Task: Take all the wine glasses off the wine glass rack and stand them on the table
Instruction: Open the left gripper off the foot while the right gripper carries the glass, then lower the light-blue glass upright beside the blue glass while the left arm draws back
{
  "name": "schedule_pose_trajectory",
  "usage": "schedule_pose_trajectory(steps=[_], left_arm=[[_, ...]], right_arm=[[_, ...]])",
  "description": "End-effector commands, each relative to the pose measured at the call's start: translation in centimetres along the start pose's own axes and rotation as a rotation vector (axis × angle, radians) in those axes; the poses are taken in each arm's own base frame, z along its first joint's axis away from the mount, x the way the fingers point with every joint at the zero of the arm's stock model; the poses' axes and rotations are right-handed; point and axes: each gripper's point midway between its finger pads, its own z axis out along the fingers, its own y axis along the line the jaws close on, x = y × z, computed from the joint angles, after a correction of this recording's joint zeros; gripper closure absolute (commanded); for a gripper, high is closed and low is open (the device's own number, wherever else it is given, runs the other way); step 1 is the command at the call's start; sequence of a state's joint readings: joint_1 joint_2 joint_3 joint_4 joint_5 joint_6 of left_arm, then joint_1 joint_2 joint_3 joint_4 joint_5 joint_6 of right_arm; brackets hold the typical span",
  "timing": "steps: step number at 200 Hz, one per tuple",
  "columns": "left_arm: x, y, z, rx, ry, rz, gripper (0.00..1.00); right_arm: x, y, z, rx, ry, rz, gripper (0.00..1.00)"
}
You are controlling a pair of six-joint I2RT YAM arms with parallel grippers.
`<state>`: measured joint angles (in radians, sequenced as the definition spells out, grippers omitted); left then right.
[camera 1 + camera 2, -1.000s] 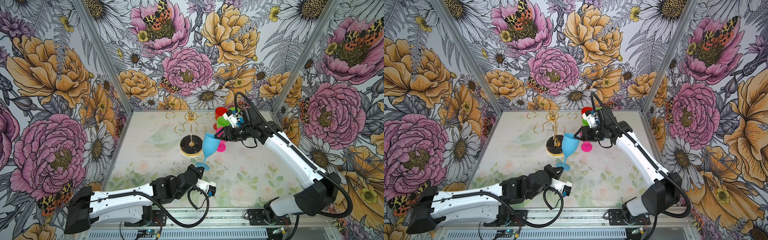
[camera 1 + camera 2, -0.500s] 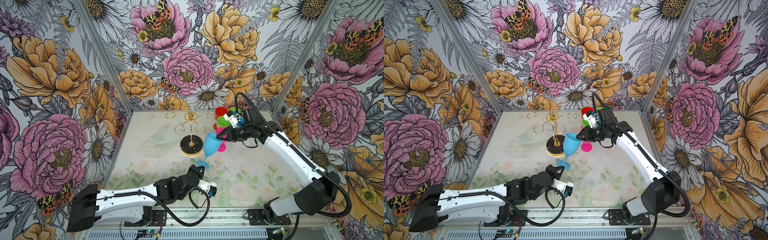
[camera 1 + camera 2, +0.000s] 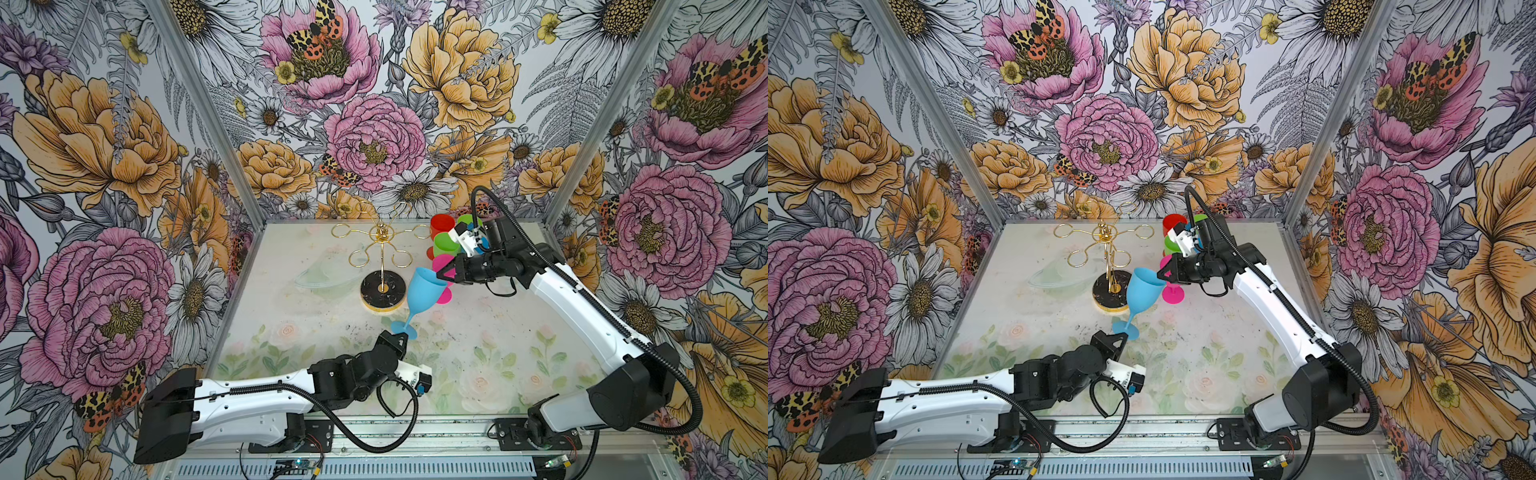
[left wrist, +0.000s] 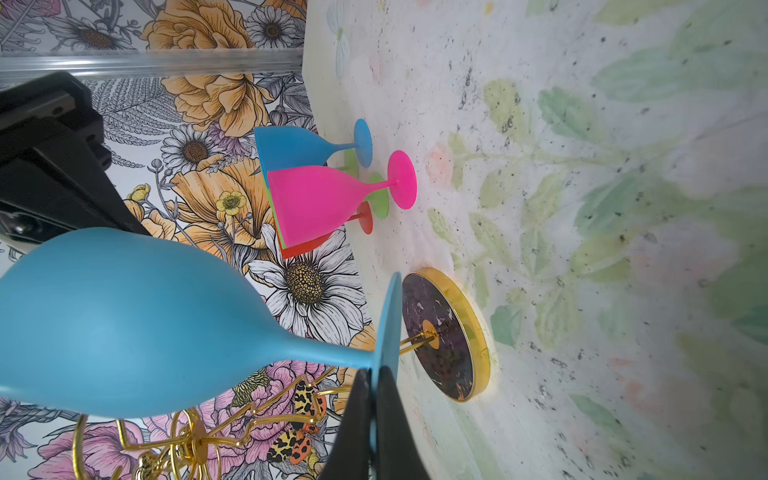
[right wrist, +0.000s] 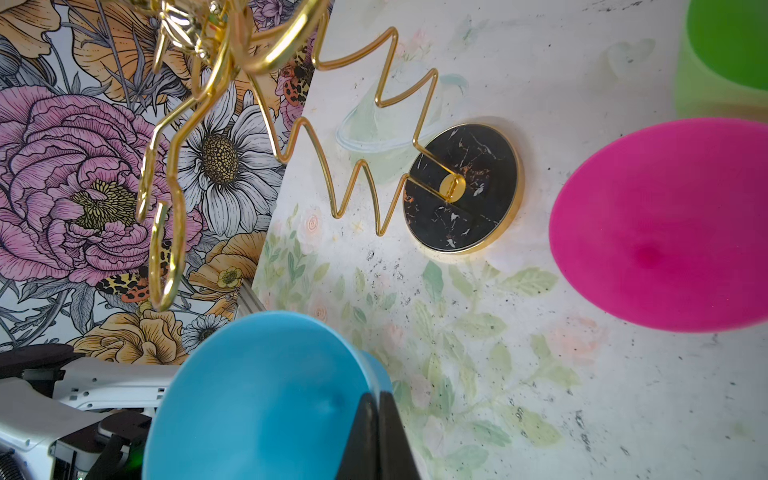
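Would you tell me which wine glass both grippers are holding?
The tilted light blue wine glass: left gripper on its foot, right gripper on its rim. The other glasses stand upright in a cluster.

blue wine glass (image 3: 424, 290): tilted, mouth up, just beside rack base | gold wine glass rack (image 3: 371, 286): upright, black marbled base

Bold floral wallpaper (image 3: 374, 137) covers three walls; aluminium corner posts (image 3: 205, 112) frame a pale, speckled, flower-printed table (image 3: 490, 332).

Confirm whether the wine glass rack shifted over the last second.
No. The wine glass rack keeps its spot against the table print.
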<state>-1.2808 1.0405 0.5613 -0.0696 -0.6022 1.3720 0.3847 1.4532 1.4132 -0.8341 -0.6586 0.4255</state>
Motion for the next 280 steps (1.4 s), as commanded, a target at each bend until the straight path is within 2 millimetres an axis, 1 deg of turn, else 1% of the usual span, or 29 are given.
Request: schedule_pose_trajectory(steps=[1, 23, 52, 74, 104, 116, 132, 155, 161, 167, 176, 201, 223, 237, 254, 280], left_arm=[[-0.6, 2.0, -0.5, -0.073, -0.038, -0.114, 0.91], [-0.8, 2.1, -0.6, -0.076, -0.049, -0.136, 0.88], [-0.8, 1.8, -0.6, -0.066, -0.052, -0.161, 0.79], [-1.0, 1.2, -0.8, -0.042, -0.06, -0.185, 0.68], [-1.8, 1.1, -1.4, -0.021, -0.098, -0.264, 0.54], [-2.1, 1.3, -1.6, -0.013, -0.115, -0.323, 0.48], [-2.4, 2.1, -1.9, -0.012, -0.143, -0.425, 0.43], [-2.7, 3.4, -2.4, -0.019, -0.173, -0.611, 0.37], [-2.7, 3.6, -2.5, -0.018, -0.174, -0.654, 0.33], [-2.7, 3.8, -2.5, -0.017, -0.173, -0.69, 0.27], [-2.5, 3.8, -2.6, -0.005, -0.165, -0.754, 0.23], [-1.5, 4.5, -2.7, -0.016, -0.124, -0.923, 0.19], [-0.4, 5.0, -3.1, -0.051, -0.119, -1.045, 0.19], [0.7, 5.4, -3.3, -0.078, -0.115, -1.136, 0.19], [2.2, 5.4, -3.5, -0.096, -0.108, -1.222, 0.18], [4.2, 4.9, -3.7, -0.112, -0.091, -1.32, 0.17]], right_arm=[[0.2, 0.6, -0.8, -0.005, -0.018, -0.033, 0.99], [0.1, 0.5, -1.0, 0.003, -0.027, -0.038, 1.0], [-0.2, 0.6, -1.6, 0.02, -0.05, -0.054, 1.0], [-0.5, 0.6, -2.2, 0.042, -0.076, -0.085, 1.0], [-0.8, 0.5, -3.0, 0.081, -0.111, -0.117, 1.0], [-0.9, 0.2, -3.2, 0.105, -0.123, -0.127, 1.0], [-0.9, -0.3, -3.5, 0.139, -0.137, -0.142, 1.0], [-0.5, -1.2, -3.8, 0.187, -0.147, -0.164, 1.0], [-0.4, -1.4, -4.0, 0.203, -0.152, -0.175, 1.0], [-0.3, -1.6, -4.0, 0.218, -0.154, -0.186, 1.0], [-0.1, -2.2, -4.3, 0.251, -0.16, -0.199, 1.0], [0.5, -3.0, -5.1, 0.322, -0.179, -0.248, 1.0], [1.0, -4.1, -5.7, 0.389, -0.192, -0.277, 1.0], [1.2, -5.0, -6.1, 0.443, -0.2, -0.282, 1.0], [1.4, -6.4, -6.6, 0.516, -0.206, -0.282, 1.0], [1.6, -8.3, -7.4, 0.627, -0.22, -0.268, 1.0]])
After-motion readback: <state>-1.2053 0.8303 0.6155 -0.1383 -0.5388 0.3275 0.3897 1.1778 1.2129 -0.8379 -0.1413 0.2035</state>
